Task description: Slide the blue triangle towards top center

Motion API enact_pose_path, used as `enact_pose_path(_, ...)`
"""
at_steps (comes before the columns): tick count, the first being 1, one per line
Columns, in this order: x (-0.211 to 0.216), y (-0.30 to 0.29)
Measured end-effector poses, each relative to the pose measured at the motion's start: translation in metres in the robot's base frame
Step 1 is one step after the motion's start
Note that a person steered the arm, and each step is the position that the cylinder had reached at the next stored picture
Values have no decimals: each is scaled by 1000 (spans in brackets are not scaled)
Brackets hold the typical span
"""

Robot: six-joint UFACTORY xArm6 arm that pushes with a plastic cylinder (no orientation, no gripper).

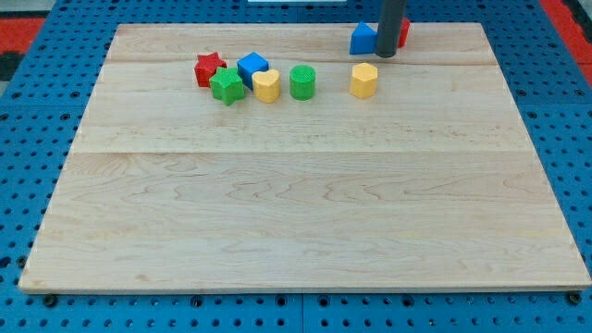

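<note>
Pale wooden counter (305, 213) lies over a blue pegboard (37, 92), which shows on every side of it. No claw is fitted, so there is nothing to stand apart or together: the arm ends in a dark rod, and my tip (386, 55) rests on the counter near the view's top edge, right of centre. Touching the tip on the view's left is the blue triangle (363, 40), close to the top edge. Just behind the rod on the view's right a red block (403, 32) shows in part; its shape cannot be made out. Below the tip and slightly to the view's left sits a yellow hexagon (364, 80), apart from it. Well to the view's left of the tip runs a cluster: green cylinder (302, 82), yellow block (267, 86), blue cube (251, 67), green star (227, 86) and red star (210, 68)
</note>
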State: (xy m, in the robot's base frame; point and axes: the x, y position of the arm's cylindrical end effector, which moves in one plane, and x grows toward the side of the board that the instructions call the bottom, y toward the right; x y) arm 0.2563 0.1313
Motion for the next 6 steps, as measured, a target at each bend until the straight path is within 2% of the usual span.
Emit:
enact_pose_path(2,-3,40)
enact_pose_path(3,-24,26)
enact_pose_path(4,-28,2)
enact_pose_path(5,-28,-51)
enact_pose_path(6,-32,-76)
